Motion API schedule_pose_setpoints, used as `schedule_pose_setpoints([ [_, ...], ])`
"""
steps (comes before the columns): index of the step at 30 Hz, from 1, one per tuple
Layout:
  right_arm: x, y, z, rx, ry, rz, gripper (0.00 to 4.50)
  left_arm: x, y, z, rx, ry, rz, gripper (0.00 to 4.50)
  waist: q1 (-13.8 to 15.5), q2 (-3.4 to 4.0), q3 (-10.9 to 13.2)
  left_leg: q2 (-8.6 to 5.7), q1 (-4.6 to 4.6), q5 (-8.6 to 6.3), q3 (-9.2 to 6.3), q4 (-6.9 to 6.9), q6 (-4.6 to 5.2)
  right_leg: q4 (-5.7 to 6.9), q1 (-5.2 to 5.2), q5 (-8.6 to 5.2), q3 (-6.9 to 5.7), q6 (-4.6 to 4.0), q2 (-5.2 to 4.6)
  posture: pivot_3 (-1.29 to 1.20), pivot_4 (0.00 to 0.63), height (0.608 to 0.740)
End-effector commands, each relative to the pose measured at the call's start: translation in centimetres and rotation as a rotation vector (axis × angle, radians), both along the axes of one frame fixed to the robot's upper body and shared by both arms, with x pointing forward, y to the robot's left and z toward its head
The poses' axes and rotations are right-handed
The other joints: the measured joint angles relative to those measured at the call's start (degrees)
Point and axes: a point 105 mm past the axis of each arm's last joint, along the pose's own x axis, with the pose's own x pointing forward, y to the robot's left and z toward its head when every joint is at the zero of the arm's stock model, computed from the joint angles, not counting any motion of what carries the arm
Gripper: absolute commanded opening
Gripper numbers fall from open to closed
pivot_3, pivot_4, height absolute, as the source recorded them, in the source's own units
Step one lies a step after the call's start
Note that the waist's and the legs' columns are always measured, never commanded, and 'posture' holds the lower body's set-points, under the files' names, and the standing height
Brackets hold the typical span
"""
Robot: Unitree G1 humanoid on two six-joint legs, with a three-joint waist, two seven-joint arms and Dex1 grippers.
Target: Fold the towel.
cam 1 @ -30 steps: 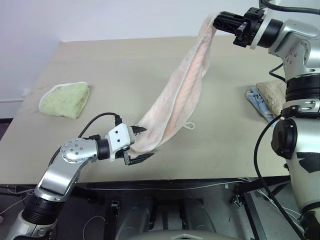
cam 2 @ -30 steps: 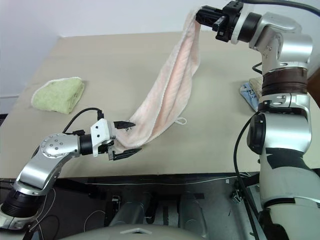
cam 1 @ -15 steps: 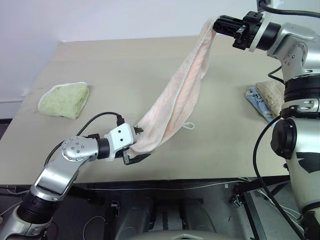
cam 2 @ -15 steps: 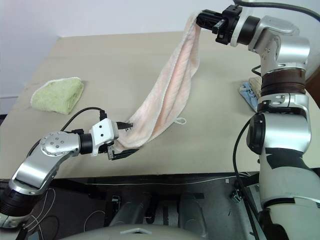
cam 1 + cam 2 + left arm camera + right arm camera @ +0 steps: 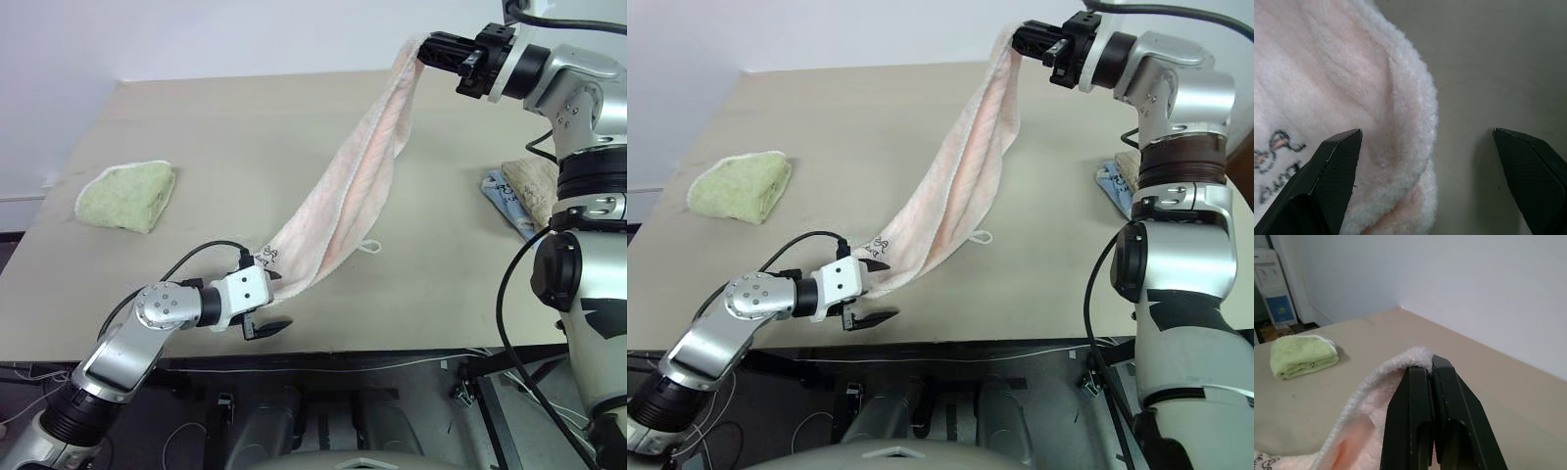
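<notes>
A: Head views first. How much room is there around the towel (image 5: 353, 186)?

B: Plenty. The bench (image 5: 235, 147) is bare between the green towel (image 5: 127, 194), well off beyond the left gripper (image 5: 271, 308), and the beige towel (image 5: 534, 184) below the right gripper (image 5: 431, 47). The pink towel hangs slanting from the right gripper down to the bench's near edge, its lower end just beside the left gripper, the white loop (image 5: 369, 246) resting on the bench.

A: Any change from a second ago?

B: The left gripper has sunk toward the near edge. Its upper finger was over the towel's end then; now the printed mark (image 5: 268, 257) lies uncovered above it. The right gripper has kept its place.

A: Left wrist view?

B: Jaws wide apart. The towel's end lies between them, against one finger (image 5: 1332, 166), with bare bench up to the other. Nothing is gripped.

A: Right wrist view?

B: Jaws pressed together on the towel's top edge (image 5: 1405, 360), which folds over the fingertips. The green towel lies far beyond.
</notes>
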Motion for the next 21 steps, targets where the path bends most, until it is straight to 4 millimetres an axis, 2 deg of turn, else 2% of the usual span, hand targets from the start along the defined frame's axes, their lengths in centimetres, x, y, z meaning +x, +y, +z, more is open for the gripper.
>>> schedule_pose_setpoints([
  [1, -0.8, 0.1, 1.9, -0.01, -0.074, 0.004, 0.0, 0.2, 0.2, 0.0, -0.021, -0.021, 0.012, 3.91, -0.01, 0.0, 0.0, 0.0, 0.0, 0.0, 0.0, 0.0, 0.0, 0.0, 0.0, 0.0, 0.0, 0.0, 0.0, 0.0, 0.15, 0.74],
  [9, -0.8, 0.3, 1.7, -0.009, -0.075, 0.007, 0.0, 0.7, 0.6, -0.1, -0.075, -0.045, 0.049, 1.29, 0.03, 0.0, 0.0, 0.0, 0.01, 0.0, 0.0, 0.03, 0.0, 0.03, 0.02, 0.0, 0.0, 0.0, 0.0, 0.0, 0.15, 0.74],
  [15, -0.7, 0.4, 1.3, -0.02, -0.076, 0.007, 0.0, 1.1, 0.2, 0.7, -0.148, -0.083, 0.061, 1.29, 0.0, 0.0, 0.0, 0.0, 0.01, 0.0, 0.0, 0.01, 0.0, 0.01, 0.01, 0.0, 0.0, 0.0, -0.01, 0.0, 0.15, 0.74],
  [21, -0.6, 0.4, 0.8, -0.039, -0.072, 0.003, 0.0, 0.7, -0.5, 2.2, -0.272, -0.014, 0.066, 1.29, 0.0, 0.0, 0.0, 0.0, 0.0, 0.0, 0.0, 0.02, 0.0, 0.01, 0.01, 0.0, 0.0, 0.0, -0.01, 0.0, 0.15, 0.74],
])
